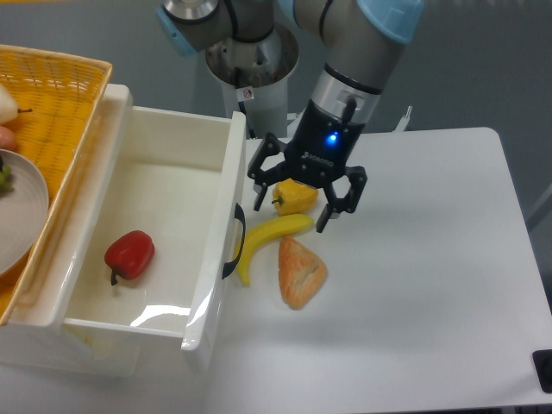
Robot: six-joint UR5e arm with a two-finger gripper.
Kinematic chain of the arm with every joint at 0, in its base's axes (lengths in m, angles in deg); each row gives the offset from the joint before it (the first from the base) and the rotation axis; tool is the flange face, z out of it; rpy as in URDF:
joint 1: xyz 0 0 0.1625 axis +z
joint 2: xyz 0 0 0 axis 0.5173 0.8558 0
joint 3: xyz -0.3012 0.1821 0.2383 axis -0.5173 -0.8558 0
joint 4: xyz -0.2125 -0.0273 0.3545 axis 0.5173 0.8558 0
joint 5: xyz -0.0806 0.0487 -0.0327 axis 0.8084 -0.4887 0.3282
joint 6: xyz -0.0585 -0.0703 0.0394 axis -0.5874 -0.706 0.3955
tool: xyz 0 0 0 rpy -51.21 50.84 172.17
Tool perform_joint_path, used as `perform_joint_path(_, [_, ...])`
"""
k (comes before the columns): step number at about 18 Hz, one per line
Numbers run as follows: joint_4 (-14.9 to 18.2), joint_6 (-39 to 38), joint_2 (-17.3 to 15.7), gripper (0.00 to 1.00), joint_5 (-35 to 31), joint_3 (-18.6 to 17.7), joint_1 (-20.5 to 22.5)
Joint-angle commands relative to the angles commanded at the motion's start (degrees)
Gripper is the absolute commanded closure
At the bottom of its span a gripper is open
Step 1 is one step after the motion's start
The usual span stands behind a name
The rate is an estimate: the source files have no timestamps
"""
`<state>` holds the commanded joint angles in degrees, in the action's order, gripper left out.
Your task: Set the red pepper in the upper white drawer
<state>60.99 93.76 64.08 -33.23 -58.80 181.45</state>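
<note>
Pepper in drawer; tool empty over worktop.

Tool (300, 201) spread wide, nothing betw. fingers, hovering above yellow pepper (296, 197) nr worktop's (414, 285) left edge; banana (267, 239) and bread piece (301, 271) just below it. Red pepper (129, 254) lies on floor of upper white drawer (228, 185), left-front area, drawer pulled open. Placement looks done; judged remaining: nothing for the pepper, maybe shut drawer.

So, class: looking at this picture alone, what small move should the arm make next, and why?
Probably just lift clear and stop: the red pepper already lies inside the upper white drawer, and the gripper hangs open and empty above the yellow pepper.
</note>
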Motion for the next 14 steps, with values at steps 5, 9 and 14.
perform_joint_path(5, [0.1, 6.3, 0.0, 0.00, -9.3, -0.3, -0.4])
perform_joint_path(9, [0.0, 11.9, 1.6, 0.00, -20.2, 0.2, -1.1])
perform_joint_path(14, [-0.1, 17.5, 3.6, 0.00, -29.1, 0.2, -3.0])
